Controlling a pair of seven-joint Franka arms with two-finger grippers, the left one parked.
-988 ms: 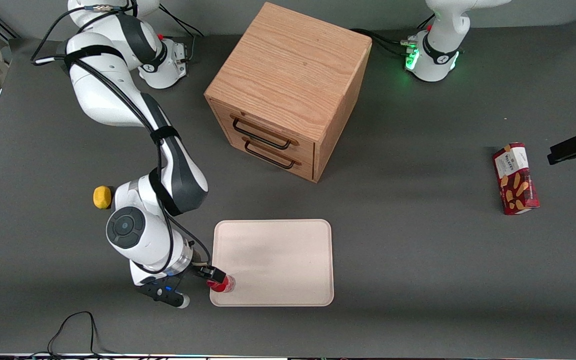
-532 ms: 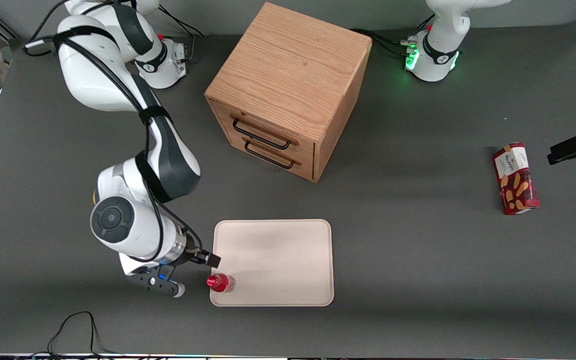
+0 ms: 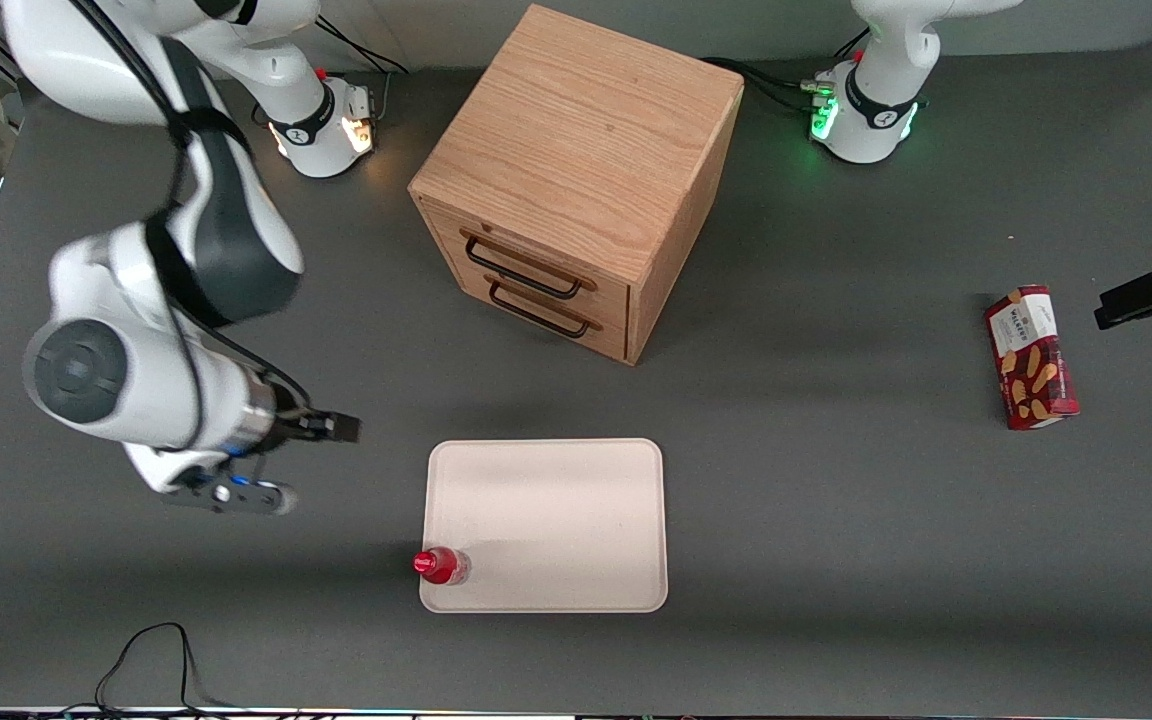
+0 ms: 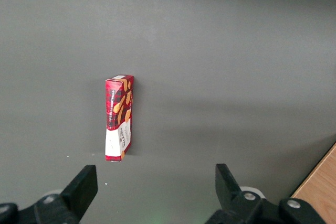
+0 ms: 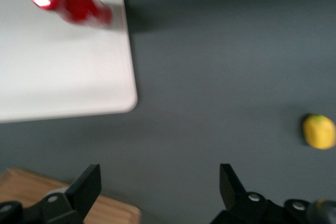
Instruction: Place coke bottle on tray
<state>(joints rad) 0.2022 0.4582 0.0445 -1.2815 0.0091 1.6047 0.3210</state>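
Gripper (image 3: 321, 428) spread, empty, above table. Coke bottle (image 3: 441, 566) upright, red cap, on tray (image 3: 556, 520) corner.

The red snack box (image 3: 1031, 357), lying toward the parked arm's end of the table, bears dark lettering on a pale panel at its 12 o'clock end that looks like "WALKERS", though it is too small to be sure (the left wrist view shows the same box (image 4: 118, 117) with print that cannot be made out). The coke bottle (image 3: 440, 566) shows no readable lettering, and the gripper (image 3: 308, 455), raised at about 10 o'clock from the tray (image 3: 556, 520), carries none either.
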